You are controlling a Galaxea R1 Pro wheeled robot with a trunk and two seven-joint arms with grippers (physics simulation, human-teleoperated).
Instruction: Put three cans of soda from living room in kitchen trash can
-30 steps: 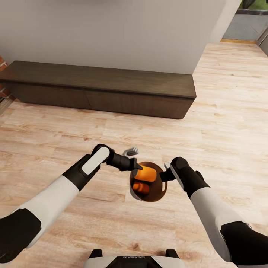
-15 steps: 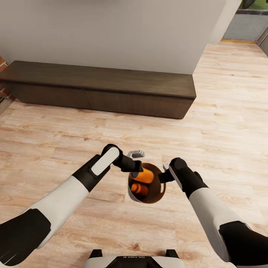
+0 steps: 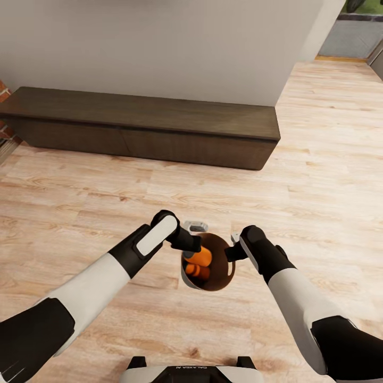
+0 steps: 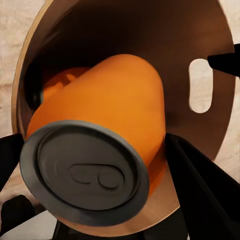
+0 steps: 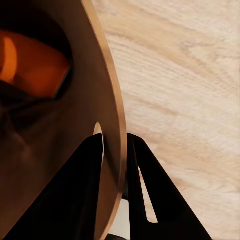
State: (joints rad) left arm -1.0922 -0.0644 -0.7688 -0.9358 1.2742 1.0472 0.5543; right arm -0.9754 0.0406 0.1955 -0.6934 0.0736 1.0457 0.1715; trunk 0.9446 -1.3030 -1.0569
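Note:
The tash can (image 3: 221,270), copper-brown inside, hangs just above the wood floor between my arms. My right gripper (image 3: 232,252) is shut on its rim (image 5: 118,120), one finger (image 5: 82,195) inside the wall by the handle hole and the other outside. My left gripper (image 3: 192,251) reaches into the bin's mouth, shut on an orange can of soda (image 3: 200,257) with a grey top (image 4: 85,167); its black fingers (image 4: 200,190) press both sides. A second orange can (image 3: 197,271) lies deeper in the bin (image 4: 150,35).
A long, low dark-wood cabinet (image 3: 143,127) runs along the white wall ahead. Light plank floor (image 3: 319,159) spreads all around and opens toward a doorway at the far right. A bit of brick (image 3: 4,96) shows at the left edge.
My left gripper has carried the orange can down and further into the bin. The bin and the right gripper have shifted slightly left.

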